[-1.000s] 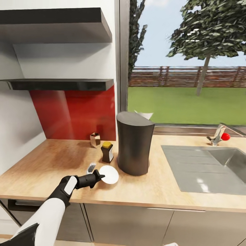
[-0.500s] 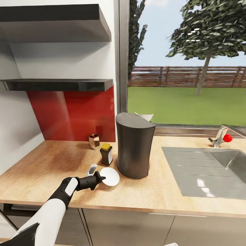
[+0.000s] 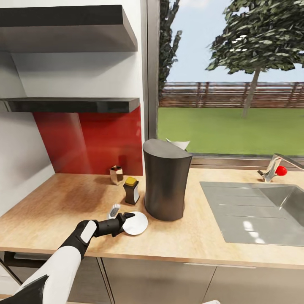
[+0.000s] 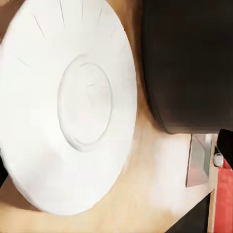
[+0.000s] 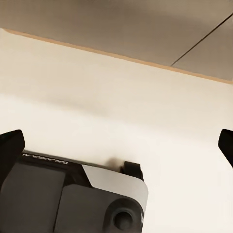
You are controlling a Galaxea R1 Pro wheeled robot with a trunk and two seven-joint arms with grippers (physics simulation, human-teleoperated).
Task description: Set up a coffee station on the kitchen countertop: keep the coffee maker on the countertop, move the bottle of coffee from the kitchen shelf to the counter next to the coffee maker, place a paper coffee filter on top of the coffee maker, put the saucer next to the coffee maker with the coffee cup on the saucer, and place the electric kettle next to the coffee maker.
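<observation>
Saucer step: your left end effector (image 3: 128, 219) open around released saucer (image 3: 136, 223) on desk (image 3: 63, 202), just beside coffee maker (image 3: 165, 181). Next you draw back, fetch cup.

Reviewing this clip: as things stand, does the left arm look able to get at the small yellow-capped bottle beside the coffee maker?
Probably yes: the left gripper is at the saucer, and the bottle stands just beyond on open countertop, with nothing between.
</observation>
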